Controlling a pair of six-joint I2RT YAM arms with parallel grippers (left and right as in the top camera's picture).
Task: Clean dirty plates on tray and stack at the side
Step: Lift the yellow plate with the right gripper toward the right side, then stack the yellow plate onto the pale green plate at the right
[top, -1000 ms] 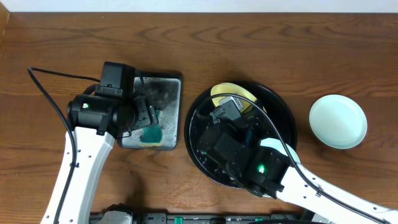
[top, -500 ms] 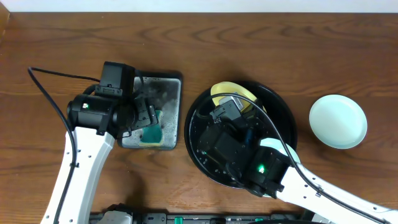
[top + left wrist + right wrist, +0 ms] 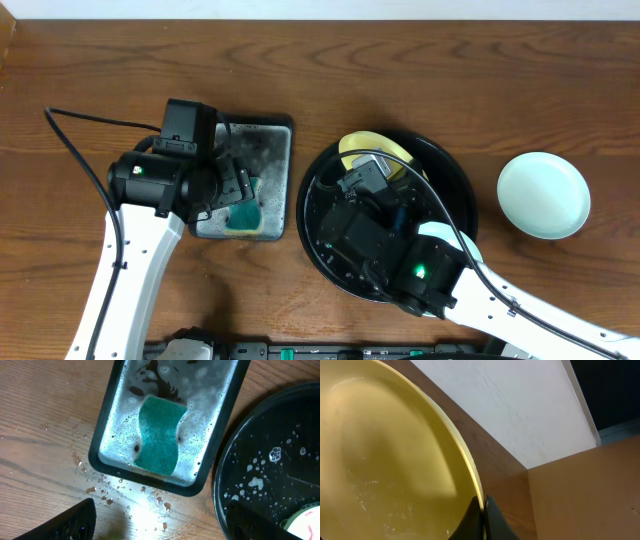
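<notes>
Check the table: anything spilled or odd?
Yes. Water droplets are splashed on the table just outside the soapy tray holding the sponge, along its edge nearest the left wrist camera. Foam specks also dot the round tray. Nothing looks damaged.

The brown wooden surface (image 3: 450, 70) carries the round black tray (image 3: 450, 170), a soapy rectangular tray (image 3: 272, 160) at its 9 o'clock, a mint plate (image 3: 543, 195) at 3 o'clock.
</notes>
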